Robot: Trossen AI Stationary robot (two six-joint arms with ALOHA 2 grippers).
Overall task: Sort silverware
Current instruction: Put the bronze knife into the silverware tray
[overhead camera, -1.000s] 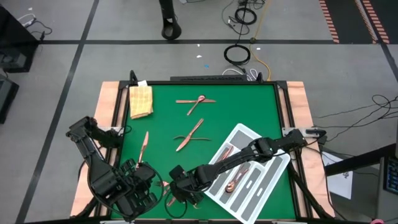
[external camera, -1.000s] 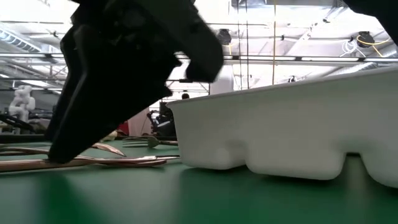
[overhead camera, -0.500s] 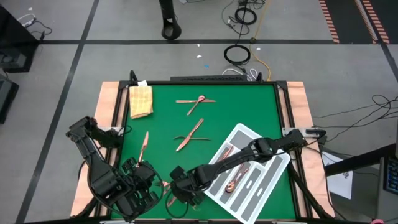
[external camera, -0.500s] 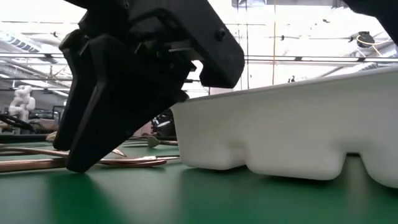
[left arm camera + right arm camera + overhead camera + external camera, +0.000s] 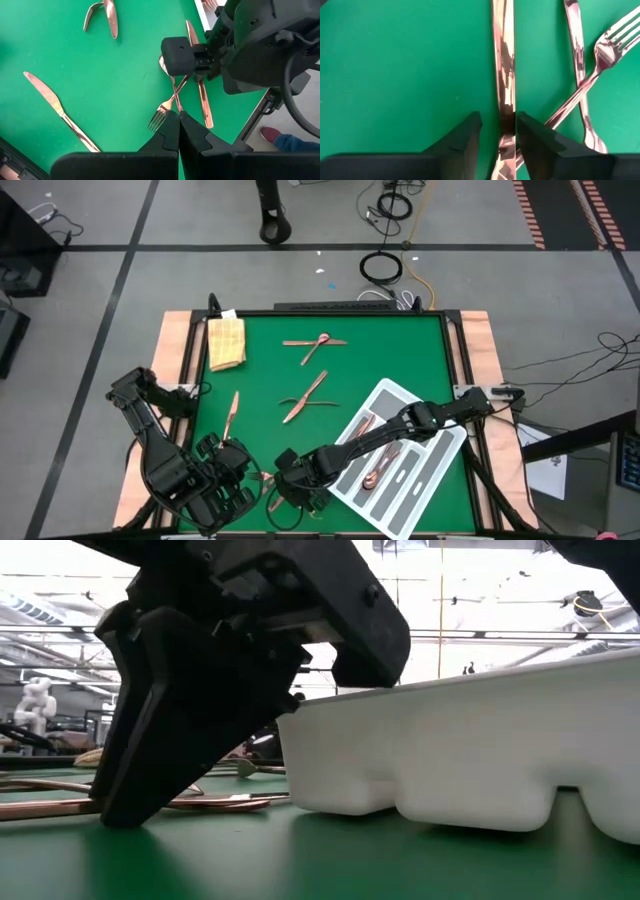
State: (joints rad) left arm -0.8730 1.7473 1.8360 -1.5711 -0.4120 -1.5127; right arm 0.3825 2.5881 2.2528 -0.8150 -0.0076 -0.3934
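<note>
Copper silverware lies on the green mat. A knife (image 5: 504, 75), a fork (image 5: 605, 47) and a spoon crossing the fork lie together near the near edge. My right gripper (image 5: 499, 131) is open and low over this group, pointing down, with one finger on each side of the knife's handle. Green mat shows between one finger and the knife. In the low view its finger (image 5: 150, 760) reaches down to the mat. My left gripper (image 5: 178, 120) is shut and hangs above the mat near the fork (image 5: 161, 114), touching nothing. The white divided tray (image 5: 440, 448) holds some pieces. My right gripper stands astride the knife's handle (image 5: 505, 107) from above, fingers across the knife, which lies flat on the mat. One finger (image 5: 532, 135) sits right at the knife's edge, and I cannot tell whether it touches.
Two crossed pairs of silverware (image 5: 315, 345) (image 5: 305, 398) and a lone knife (image 5: 232, 415) lie farther up the mat. A folded yellow cloth (image 5: 226, 342) sits at the far left corner. The tray's white wall (image 5: 450, 750) stands close beside my right gripper.
My right gripper has come down toward the mat over the near-edge group; in the low view its finger grew larger and its tip sank to the mat. The silverware has stayed where it was.
</note>
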